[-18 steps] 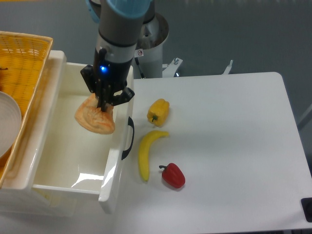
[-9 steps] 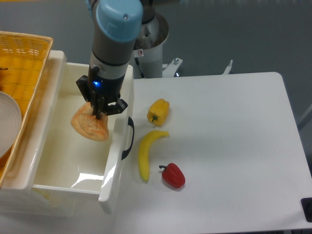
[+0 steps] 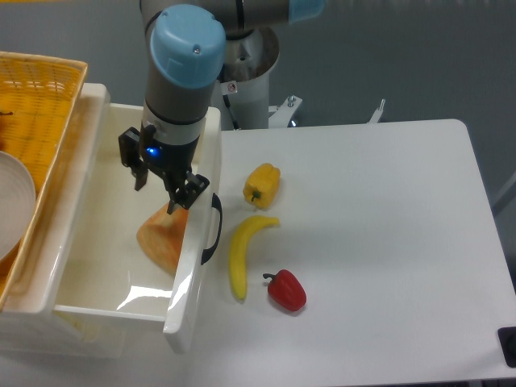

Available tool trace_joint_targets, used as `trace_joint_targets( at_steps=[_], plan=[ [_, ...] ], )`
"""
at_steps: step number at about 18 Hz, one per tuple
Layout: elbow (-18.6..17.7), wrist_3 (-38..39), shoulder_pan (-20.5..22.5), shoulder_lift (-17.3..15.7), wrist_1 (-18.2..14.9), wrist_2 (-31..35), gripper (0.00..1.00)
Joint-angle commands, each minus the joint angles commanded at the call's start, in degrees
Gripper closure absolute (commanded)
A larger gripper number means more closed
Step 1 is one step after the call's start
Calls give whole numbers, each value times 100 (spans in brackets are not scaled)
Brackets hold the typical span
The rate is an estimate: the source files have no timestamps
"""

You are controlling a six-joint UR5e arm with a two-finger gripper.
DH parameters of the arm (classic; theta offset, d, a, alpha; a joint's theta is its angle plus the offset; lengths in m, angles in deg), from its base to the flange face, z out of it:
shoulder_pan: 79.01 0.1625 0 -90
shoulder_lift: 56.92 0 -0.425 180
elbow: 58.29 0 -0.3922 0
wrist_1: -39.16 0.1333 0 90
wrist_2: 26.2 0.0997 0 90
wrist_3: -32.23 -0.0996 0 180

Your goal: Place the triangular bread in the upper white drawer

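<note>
The triangular bread (image 3: pixel 164 240), orange-tan, lies inside the upper white drawer (image 3: pixel 97 282), against its right wall near the dark handle (image 3: pixel 213 230). Part of it is hidden by the drawer wall. My gripper (image 3: pixel 156 189) hangs over the drawer just above the bread, its two fingers spread apart and holding nothing.
A yellow woven basket (image 3: pixel 36 113) with a white bowl (image 3: pixel 14 201) sits left of the drawer. A yellow bell pepper (image 3: pixel 262 185), a banana (image 3: pixel 242 251) and a red pepper (image 3: pixel 285 290) lie on the white table (image 3: pixel 379 242) right of the drawer.
My gripper has opened and let go of the bread. The bread has dropped down and toward the front of the drawer, against the right wall. The gripper shifted slightly left.
</note>
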Motion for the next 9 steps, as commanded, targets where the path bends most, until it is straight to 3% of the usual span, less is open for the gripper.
trace_joint_targets(
  at_steps=[2,6,9],
  plan=[
    [26,52,9,-44,97,0,1],
    [27,552,280,-219,755,-9,0],
    [18,773,439,-281,984,0,0]
  ],
)
